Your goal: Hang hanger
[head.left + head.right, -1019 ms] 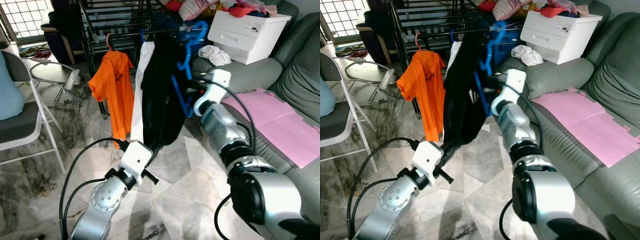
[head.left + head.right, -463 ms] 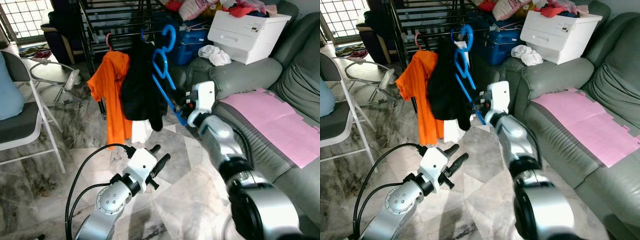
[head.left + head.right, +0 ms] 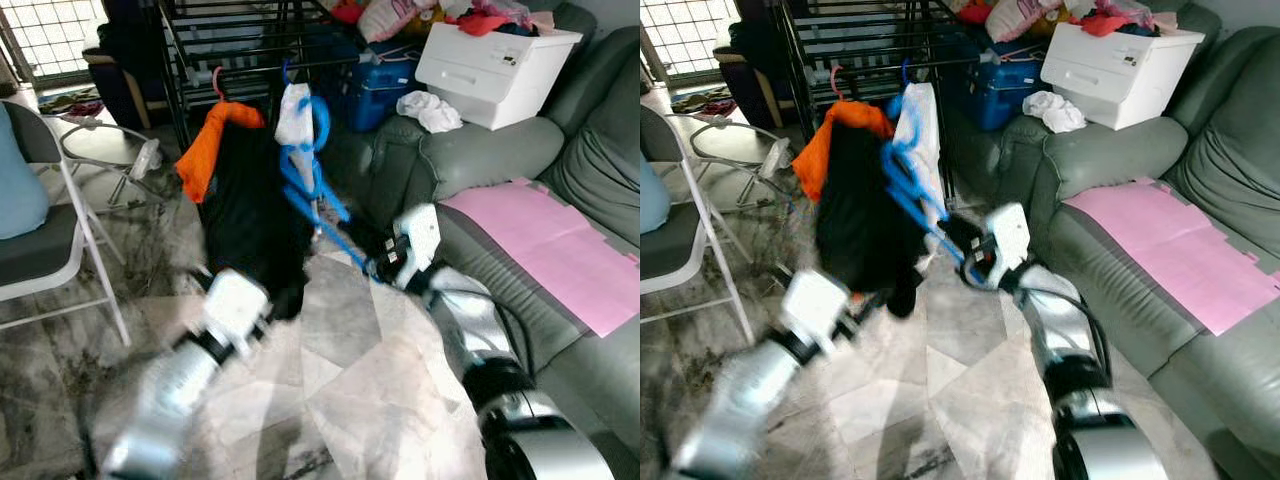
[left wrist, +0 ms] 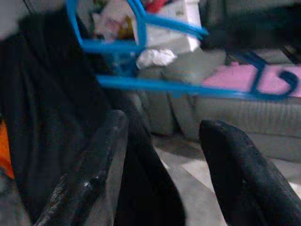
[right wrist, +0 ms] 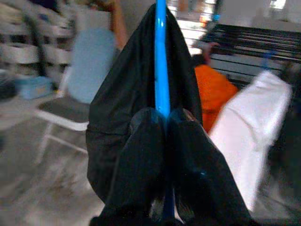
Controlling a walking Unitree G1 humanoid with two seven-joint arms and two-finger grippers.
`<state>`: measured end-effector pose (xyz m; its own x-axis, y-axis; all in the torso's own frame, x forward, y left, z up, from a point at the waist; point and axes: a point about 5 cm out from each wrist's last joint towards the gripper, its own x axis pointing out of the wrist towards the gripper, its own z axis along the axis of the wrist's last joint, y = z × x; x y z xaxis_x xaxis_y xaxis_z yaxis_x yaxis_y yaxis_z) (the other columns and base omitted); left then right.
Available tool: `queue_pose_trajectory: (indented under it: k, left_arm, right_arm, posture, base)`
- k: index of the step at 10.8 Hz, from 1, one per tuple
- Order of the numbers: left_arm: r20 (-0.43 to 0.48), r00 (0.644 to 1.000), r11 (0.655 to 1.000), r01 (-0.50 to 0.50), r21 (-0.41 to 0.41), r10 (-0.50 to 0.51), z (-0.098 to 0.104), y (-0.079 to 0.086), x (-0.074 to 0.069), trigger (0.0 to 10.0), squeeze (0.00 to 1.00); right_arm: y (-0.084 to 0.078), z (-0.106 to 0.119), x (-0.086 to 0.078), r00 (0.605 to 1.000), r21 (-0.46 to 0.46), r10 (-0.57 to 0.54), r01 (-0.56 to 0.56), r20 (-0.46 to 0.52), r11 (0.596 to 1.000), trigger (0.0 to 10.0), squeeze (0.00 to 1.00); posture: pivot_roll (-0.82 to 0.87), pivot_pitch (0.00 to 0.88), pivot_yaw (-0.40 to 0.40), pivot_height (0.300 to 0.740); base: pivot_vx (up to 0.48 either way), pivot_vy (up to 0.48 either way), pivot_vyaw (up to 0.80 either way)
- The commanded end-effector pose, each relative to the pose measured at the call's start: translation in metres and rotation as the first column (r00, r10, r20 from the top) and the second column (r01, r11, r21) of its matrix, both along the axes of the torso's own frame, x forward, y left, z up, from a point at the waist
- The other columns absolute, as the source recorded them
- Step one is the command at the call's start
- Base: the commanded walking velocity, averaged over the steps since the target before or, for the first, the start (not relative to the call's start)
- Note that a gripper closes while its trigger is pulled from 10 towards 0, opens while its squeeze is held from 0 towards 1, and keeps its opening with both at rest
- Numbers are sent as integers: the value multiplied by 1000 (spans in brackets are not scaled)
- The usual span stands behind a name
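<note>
Right wrist view: right gripper (image 5: 162, 123) has its jaws clamped on the blue hanger (image 5: 161, 61); left wrist view: left gripper (image 4: 162, 141), jaws apart, sits beside black garment (image 4: 44, 108).

Right gripper (image 3: 378, 266) is clamped on the low end of the blue hanger (image 3: 312, 195), which slants up and away from its fingers toward the drying rack (image 3: 240, 40). A black garment (image 3: 250, 225) droops beside the hanger, with a white one (image 3: 294, 115) and an orange one (image 3: 205, 150) above it. Left gripper (image 3: 262, 305) is blurred, low against the black cloth's hem.
</note>
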<state>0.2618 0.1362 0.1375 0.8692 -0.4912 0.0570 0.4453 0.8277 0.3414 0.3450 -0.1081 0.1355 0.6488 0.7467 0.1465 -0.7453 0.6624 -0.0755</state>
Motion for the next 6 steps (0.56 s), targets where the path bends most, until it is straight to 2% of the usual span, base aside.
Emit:
queue_pose_trajectory:
  k: [1,2,3,4,6]
  left_arm:
    - [55,998,1000,-4,11,3,13,4,2,10000,1000]
    - [93,995,999,-27,43,23,22,16,5,10000,1000]
    - [99,995,997,-37,60,31,24,23,6,10000,1000]
    - [102,994,991,-54,124,41,21,37,4,10000,1000]
    - [108,994,982,-33,188,13,20,41,0,10000,1000]
  right_arm:
    - [-1,15,-1,997,37,43,-45,56,998,10000,0]
    - [-5,8,-8,994,7,106,-106,36,994,10000,0]
    - [-8,4,-12,988,2,156,-156,11,988,10000,0]
    - [-16,-3,-20,969,-45,247,-248,-33,968,10000,0]
    - [-29,-9,-30,928,-110,359,-369,-98,923,10000,0]
  posture:
    - [48,17,-45,740]
    - [48,17,-45,740]
    - [51,19,-41,740]
    - [51,19,-41,740]
    - [51,24,-42,740]
  base:
    - [0,0,0]
    - [0,0,0]
    - [0,0,0]
    - [0,0,0]
    - [0,0,0]
